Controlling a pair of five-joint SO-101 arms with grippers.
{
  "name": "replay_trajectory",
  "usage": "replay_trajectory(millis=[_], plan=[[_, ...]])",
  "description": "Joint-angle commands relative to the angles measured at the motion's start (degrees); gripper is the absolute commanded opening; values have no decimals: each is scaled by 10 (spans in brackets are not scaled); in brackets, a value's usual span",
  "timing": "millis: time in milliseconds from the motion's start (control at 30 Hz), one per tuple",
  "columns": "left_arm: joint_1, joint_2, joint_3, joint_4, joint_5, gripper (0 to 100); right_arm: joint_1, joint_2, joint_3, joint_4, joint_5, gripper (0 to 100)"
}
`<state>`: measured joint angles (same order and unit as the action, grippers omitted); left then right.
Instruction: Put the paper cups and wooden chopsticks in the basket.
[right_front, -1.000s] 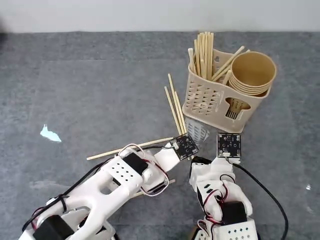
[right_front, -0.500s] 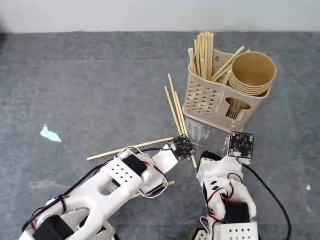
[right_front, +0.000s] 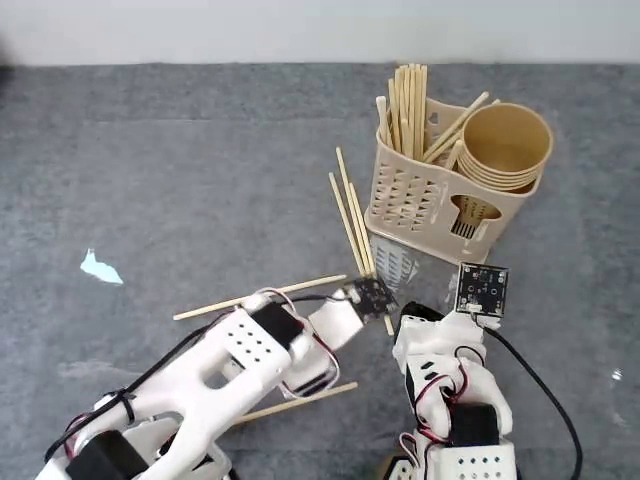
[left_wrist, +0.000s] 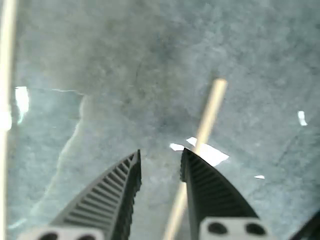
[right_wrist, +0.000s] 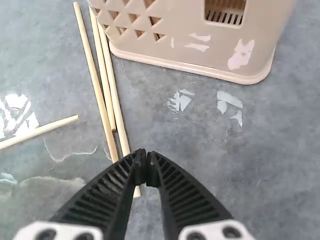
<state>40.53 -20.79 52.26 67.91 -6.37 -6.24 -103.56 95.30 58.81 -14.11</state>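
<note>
The paper cups (right_front: 507, 140) stand nested in one stack inside the basket (right_front: 420, 200), filling its 3 o'clock half; the number of cups cannot be counted. A bundle of upright chopsticks (right_front: 408, 105) occupies the basket's 10 o'clock corner, a few leaning toward the cups, their lower ends hidden by the wall. The basket sits at about 1 o'clock on the grey surface (right_front: 200, 170) in the high view. Three loose chopsticks (right_front: 350, 215) lie flat just beside the basket at its 8 o'clock, partly covered by the wrist board (right_front: 372, 295) of the left arm (right_front: 230, 360). A fourth chopstick (right_front: 260, 297) lies toward 7 o'clock, and a fifth (right_front: 300, 400) emerges from under that arm near 6 o'clock. The left claw (left_wrist: 160, 160) is parted by a narrow gap and grips nothing; a single chopstick (left_wrist: 206, 125) lies beside one finger, passing behind its tip and showing again between the fingers, and which loose stick this is cannot be told. The right claw (right_wrist: 146, 167) has its tips together and empty, poised over the end of one of the three loose chopsticks. A pale scrap (right_front: 100, 268) lies at 9 o'clock.
</note>
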Motion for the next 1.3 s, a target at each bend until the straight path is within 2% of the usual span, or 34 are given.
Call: replay_trajectory(millis=[0,233,467,1000,1167,1267], plan=[[50,-20,-26,18,42,131,7,-4,-19,-10,-6,9],[76,-16,-20,-2,55,131,7,-4,-18,-9,-6,9],[76,-16,67,-107,55,131,7,-4,-18,-9,-6,9],[75,-15,90,-94,55,122,7,-4,-18,-9,-6,9],[76,-16,94,-97,53,22,7,-4,-18,-9,-6,9],[76,-16,94,-97,52,13,7,-4,-18,-9,-6,9]])
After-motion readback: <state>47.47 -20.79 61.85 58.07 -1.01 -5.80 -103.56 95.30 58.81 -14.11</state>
